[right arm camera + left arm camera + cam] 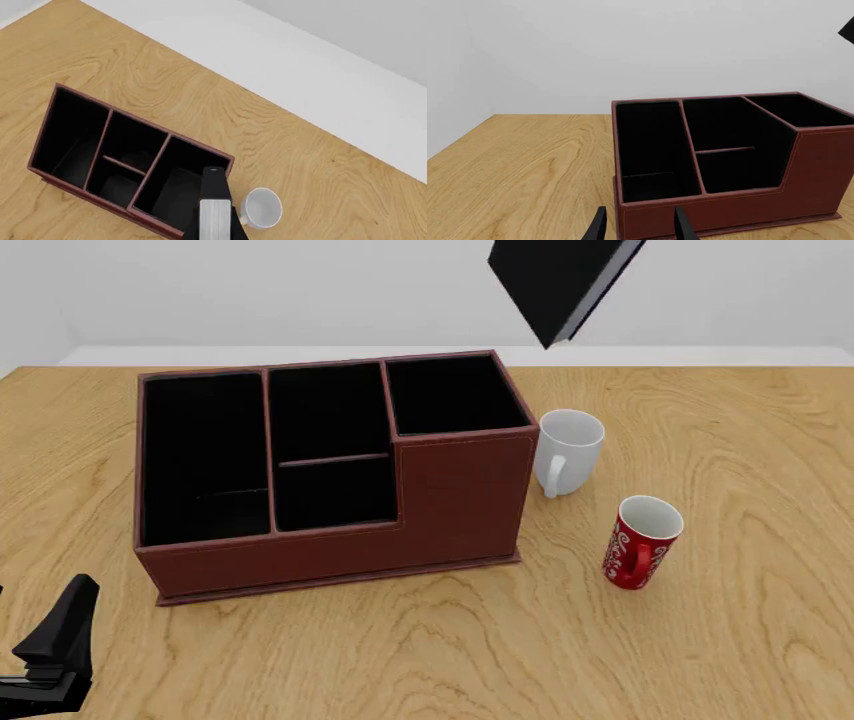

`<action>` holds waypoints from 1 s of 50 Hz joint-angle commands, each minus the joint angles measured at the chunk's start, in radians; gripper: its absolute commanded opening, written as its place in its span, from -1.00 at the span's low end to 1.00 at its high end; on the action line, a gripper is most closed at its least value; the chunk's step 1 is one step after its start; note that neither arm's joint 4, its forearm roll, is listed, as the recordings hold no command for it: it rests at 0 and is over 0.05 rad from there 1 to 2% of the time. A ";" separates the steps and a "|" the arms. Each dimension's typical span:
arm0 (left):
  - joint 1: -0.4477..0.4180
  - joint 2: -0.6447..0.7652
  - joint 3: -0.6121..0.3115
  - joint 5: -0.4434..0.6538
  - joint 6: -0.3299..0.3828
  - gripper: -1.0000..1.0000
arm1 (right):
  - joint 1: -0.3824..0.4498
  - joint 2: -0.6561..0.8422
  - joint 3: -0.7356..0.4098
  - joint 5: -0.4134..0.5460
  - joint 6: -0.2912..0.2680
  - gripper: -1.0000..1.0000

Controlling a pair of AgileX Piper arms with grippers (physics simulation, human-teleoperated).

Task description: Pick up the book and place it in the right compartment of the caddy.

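Note:
The black book (554,285) with white page edges hangs tilted in the air at the top of the front view, above and a little right of the caddy's right compartment (454,395). In the right wrist view the book (215,215) sits between the fingers of my right gripper (215,222), which is shut on it, high over the caddy (133,117). The reddish-brown caddy (454,490) stands on the table with black, empty compartments. My left gripper (54,640) is open and empty, low by the caddy's front left corner (820,170); its fingers (599,227) frame that corner.
A white mug (569,450) stands just right of the caddy and also shows in the right wrist view (261,207). A red mug (641,540) stands nearer, to the right. The wooden table (747,640) stretches to a white wall behind.

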 commanded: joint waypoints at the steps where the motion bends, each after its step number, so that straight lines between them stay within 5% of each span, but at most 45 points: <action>1: 0.000 0.000 0.000 0.000 0.000 1.00 | 0.055 0.056 -0.072 0.000 0.025 -1.00; 12: 0.000 0.000 0.000 0.000 0.000 1.00 | 0.074 0.100 -0.094 0.000 0.019 -1.00; 13: 0.000 0.000 0.000 0.000 0.000 1.00 | 0.086 0.104 -0.096 0.000 0.057 -1.00; 15: 0.000 0.000 0.000 0.000 0.000 1.00 | 0.074 0.117 -0.102 0.000 0.021 -1.00; 19: 0.000 0.000 0.000 0.000 0.000 1.00 | 0.097 0.138 -0.116 0.000 0.059 -1.00; 20: 0.000 0.000 0.000 0.000 0.000 1.00 | 0.069 0.151 -0.124 0.000 0.024 -1.00; 21: 0.000 0.000 0.000 0.000 0.000 1.00 | 0.097 0.152 -0.133 0.000 0.094 -1.00; 23: 0.000 0.000 0.000 0.000 0.000 1.00 | 0.096 0.157 -0.119 0.000 0.046 -1.00; 24: 0.000 0.000 0.000 0.000 0.000 1.00 | 0.087 0.168 -0.138 0.000 0.085 -1.00; 50: 0.000 0.000 0.000 0.000 0.000 1.00 | 0.109 0.266 -0.181 0.000 0.108 -1.00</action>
